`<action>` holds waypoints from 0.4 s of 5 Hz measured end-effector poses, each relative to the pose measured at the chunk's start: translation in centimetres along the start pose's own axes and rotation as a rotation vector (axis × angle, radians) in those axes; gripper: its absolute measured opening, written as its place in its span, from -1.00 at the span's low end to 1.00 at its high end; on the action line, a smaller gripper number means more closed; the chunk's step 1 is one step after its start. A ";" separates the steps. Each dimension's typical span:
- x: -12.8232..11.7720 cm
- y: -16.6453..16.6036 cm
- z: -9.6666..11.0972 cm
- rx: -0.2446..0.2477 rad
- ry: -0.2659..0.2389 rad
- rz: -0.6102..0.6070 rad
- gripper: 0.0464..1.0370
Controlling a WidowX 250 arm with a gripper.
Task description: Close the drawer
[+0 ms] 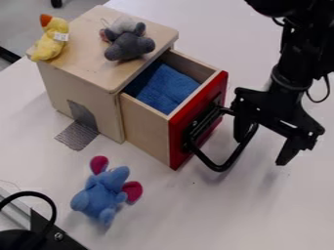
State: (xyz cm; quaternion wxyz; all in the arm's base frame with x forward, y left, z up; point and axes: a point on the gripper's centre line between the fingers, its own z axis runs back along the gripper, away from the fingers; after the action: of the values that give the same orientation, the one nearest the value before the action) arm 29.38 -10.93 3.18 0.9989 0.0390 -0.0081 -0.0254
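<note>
Pale, smooth table (215, 215), grey floor (23, 24) beyond its far left corner. The black arm (283, 63) hangs in from the upper right. Its pincer (262, 150) is low over the table, its two fingers (287, 150) spread wide with nothing clamped between them. Just left of the pincer is the drawer (143, 129), pulled well out of a wooden box (55, 90). The red front (177, 141) faces the pincer, and its black looped handle (219, 167) juts out right beside the nearer finger; whether they touch, I cannot tell. Folded in the drawer is a blue cloth (163, 88).

Farther left of the pincer, a grey toy (127, 46) and a yellow duck (52, 41) sit on top of the box. Lower left of it, a blue toy (101, 195) with pink ears lies on the table, apart from the drawer's path.

The step in hand looks to be the push. It would go best as one slow, straight shove toward the box, up and left from the pincer, in line with the drawer's sides. Pressing near the middle of the front should keep the drawer from skewing and jamming. The handle may catch a finger or swing, so contact on it wants care. Too hard a push could slide the whole box or tip the toys off. The cloth seems low enough to pass inside.
</note>
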 end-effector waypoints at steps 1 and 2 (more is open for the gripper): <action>0.0 -0.3 -1.1 -0.027 0.037 0.020 0.86; 0.0 -0.6 -1.5 -0.046 0.040 0.010 0.33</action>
State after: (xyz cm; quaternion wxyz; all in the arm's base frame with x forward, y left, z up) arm 29.38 -11.43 1.65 0.9996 0.0165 0.0125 -0.0200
